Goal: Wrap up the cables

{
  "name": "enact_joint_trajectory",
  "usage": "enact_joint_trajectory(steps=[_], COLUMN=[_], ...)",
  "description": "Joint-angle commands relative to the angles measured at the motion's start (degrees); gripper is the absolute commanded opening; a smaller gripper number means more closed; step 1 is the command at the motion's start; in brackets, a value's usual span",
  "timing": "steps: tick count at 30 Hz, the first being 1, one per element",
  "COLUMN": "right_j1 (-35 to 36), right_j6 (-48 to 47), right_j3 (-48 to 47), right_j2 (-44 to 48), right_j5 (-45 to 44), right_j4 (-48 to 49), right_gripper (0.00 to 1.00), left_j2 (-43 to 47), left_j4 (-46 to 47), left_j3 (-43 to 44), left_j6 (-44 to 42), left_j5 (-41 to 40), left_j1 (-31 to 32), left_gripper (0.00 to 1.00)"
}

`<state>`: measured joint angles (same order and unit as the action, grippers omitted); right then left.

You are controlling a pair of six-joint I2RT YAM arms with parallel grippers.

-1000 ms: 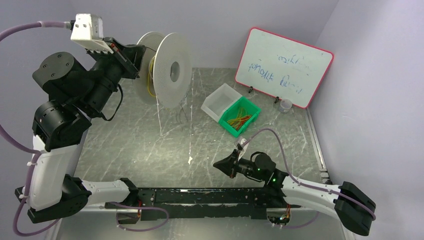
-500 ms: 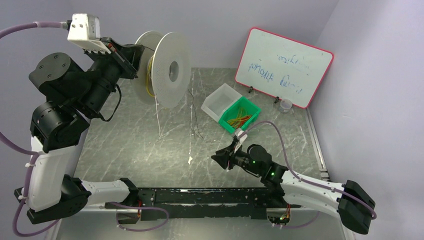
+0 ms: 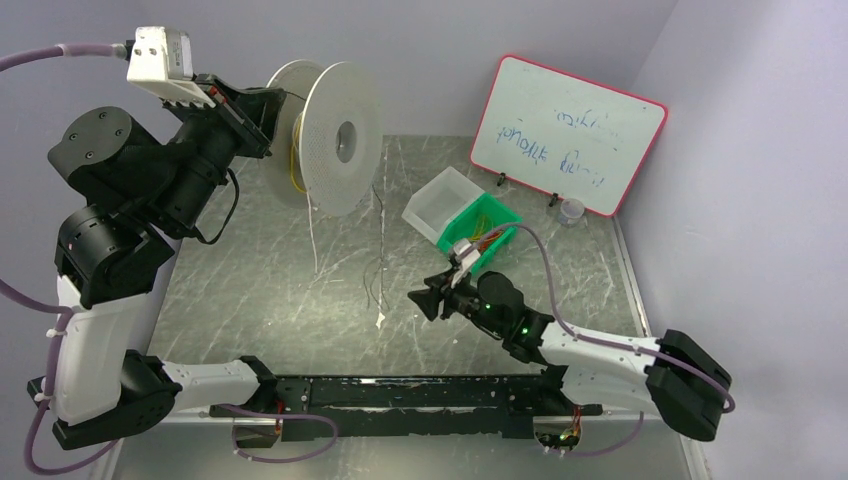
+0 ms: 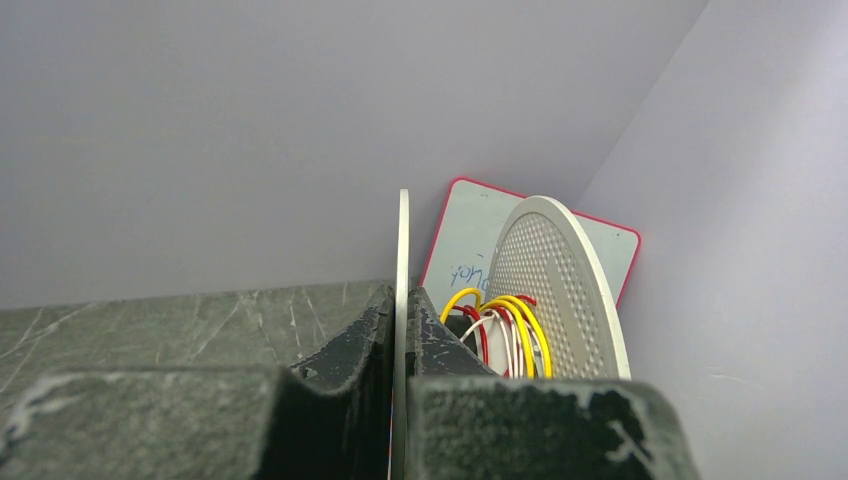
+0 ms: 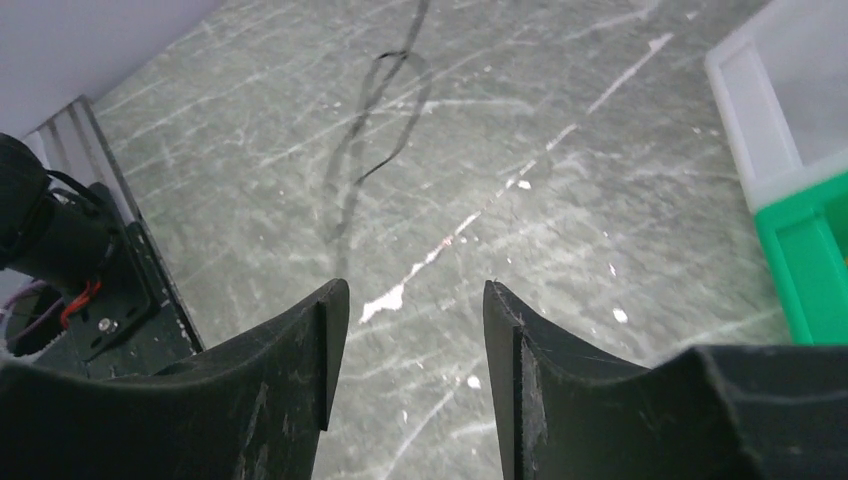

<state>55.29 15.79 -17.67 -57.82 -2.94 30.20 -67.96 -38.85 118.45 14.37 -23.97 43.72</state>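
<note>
A white spool [image 3: 340,140] is held up at the back left. My left gripper [image 3: 262,110] is shut on the thin rim of its near flange [image 4: 402,240]. Yellow, red and white cables [image 4: 505,330] are wound on the hub. A thin black cable [image 3: 382,255] hangs from the spool above the table, and a white one [image 3: 313,240] hangs to its left. My right gripper [image 3: 418,299] is open and empty, low over the table just right of the black cable's end. In the right wrist view the black cable [image 5: 385,110] loops ahead of the open gripper [image 5: 410,300].
A green bin [image 3: 484,236] with more coloured cables sits beside a white bin [image 3: 440,203] at mid right; both show at the right edge of the right wrist view [image 5: 810,260]. A red-framed whiteboard [image 3: 570,135] and a small clear cup [image 3: 571,210] stand at the back right.
My right gripper has moved left and farther from the base, toward the black cable. The black cable has shifted right under the spool. The left arm has shifted slightly left.
</note>
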Motion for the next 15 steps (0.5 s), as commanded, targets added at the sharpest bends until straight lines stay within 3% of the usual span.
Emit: enact_joint_trajectory(steps=[1, 15], right_j1=[-0.30, -6.43], right_j6=[0.72, 4.85], right_j3=[-4.03, -18.45], right_j2=[-5.12, -22.64], right_j5=[3.47, 5.91], right_j4=[7.17, 4.93], right_gripper=[0.56, 0.62], left_j2=[1.47, 1.35], left_j4=[5.11, 5.24], left_j3=[1.57, 2.74], left_j6=[1.50, 0.01], left_j5=[1.20, 0.49], left_j1=[-0.09, -0.08], left_gripper=[0.07, 0.07])
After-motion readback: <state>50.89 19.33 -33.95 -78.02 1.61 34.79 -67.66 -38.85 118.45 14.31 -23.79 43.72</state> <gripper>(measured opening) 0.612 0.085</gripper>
